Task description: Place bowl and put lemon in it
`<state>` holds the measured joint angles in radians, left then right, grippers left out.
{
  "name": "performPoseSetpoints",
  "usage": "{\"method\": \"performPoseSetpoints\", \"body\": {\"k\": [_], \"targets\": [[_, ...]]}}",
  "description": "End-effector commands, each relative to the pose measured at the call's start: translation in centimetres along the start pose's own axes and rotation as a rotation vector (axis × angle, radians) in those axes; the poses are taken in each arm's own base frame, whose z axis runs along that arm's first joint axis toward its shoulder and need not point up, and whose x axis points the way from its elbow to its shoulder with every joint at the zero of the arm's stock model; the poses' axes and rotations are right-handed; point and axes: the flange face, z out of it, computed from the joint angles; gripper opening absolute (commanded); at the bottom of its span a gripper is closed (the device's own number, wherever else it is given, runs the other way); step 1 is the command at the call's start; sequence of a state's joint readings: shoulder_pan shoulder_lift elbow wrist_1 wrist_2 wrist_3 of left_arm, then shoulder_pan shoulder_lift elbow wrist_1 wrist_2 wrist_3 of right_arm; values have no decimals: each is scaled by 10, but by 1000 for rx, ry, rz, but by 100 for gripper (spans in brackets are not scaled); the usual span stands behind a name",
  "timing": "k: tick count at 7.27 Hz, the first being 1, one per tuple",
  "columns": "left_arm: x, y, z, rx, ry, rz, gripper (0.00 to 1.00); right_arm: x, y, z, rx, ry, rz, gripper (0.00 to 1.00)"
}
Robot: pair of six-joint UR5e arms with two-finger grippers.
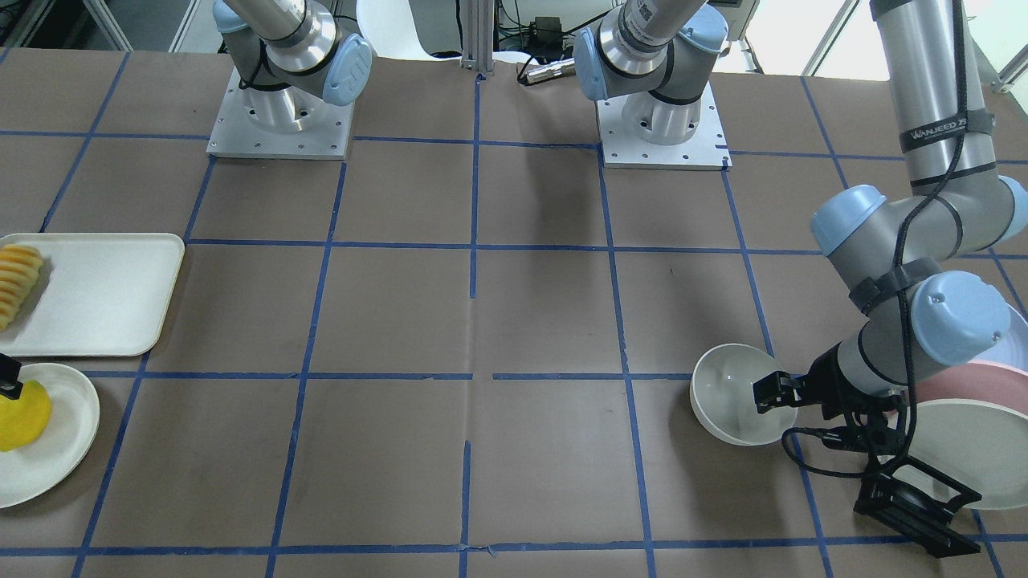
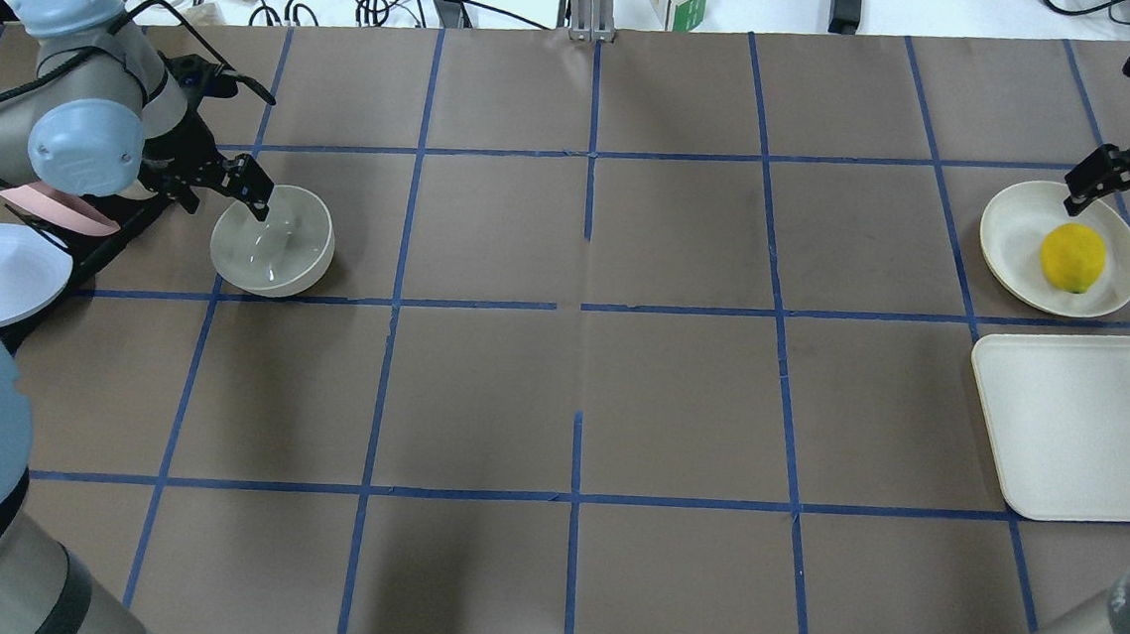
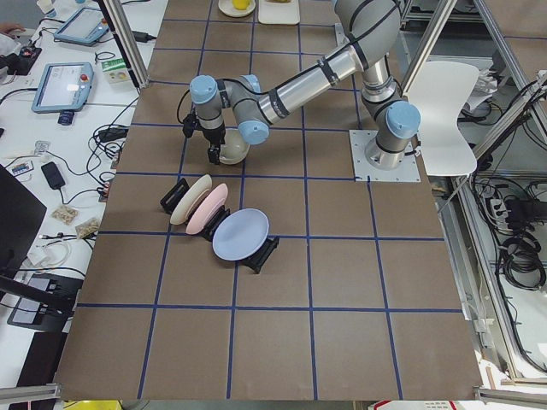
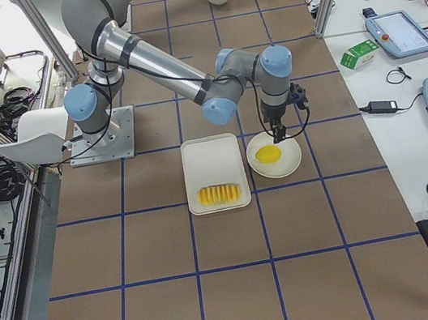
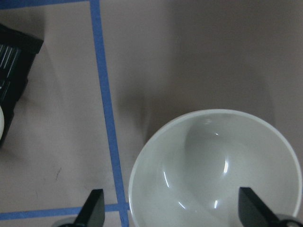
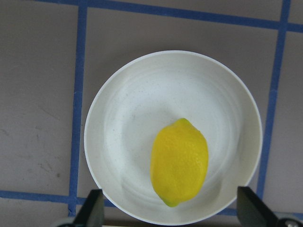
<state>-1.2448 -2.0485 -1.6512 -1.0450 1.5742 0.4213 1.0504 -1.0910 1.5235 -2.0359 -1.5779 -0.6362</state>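
White bowl [image 2: 272,247] near counter's left edge; left claw [image 5: 173,210] spread wide, straddling its rim. Lemon [image 6: 180,163] on plate [image 6: 123,123], right edge; right claw [image 6: 170,210] spread above.

Deep round white bowl [image 5: 203,156]: glossy, smooth, ceramic-looking glaze, sharp light streaks inside.
Bright yellow oval lemon [image 6: 180,162]: finely pitted skin, soft sheen.
Shallow white round plate [image 6: 142,118]: matt, faintly speckled, faint concentric rings.
Brown table cover [image 2: 678,405]: paper-like, matt, lightly creased and scuffed.
Blue tape lines [image 2: 575,457]: smooth.
Cream rectangular tray [image 2: 1064,432]: matt, plastic-looking.
Silver arm tubes [image 1: 923,64]: brushed metal.
Pale blue joint caps [image 1: 960,317]: smooth plastic, slight gloss.
Square base plates [image 1: 321,140]: bare matt metal.
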Motion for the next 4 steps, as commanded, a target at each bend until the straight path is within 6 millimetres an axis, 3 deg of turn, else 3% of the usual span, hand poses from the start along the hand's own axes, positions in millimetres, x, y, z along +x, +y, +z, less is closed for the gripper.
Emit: {"method": "performPoseSetpoints", "body": {"k": [1, 2, 3, 4], "targets": [[-8, 18, 19, -29, 20, -22, 100, 10, -9, 67, -27, -6, -21, 97], [-9, 25, 21, -38, 24, -20, 100, 10, -5, 75, -37, -10, -33, 96], [-9, 25, 20, -35, 27, -20, 87, 23, 2, 79, -40, -17, -20, 96], [-5, 24, 23, -40, 30, -16, 61, 28, 4, 82, -44, -20, -27, 94]]}}
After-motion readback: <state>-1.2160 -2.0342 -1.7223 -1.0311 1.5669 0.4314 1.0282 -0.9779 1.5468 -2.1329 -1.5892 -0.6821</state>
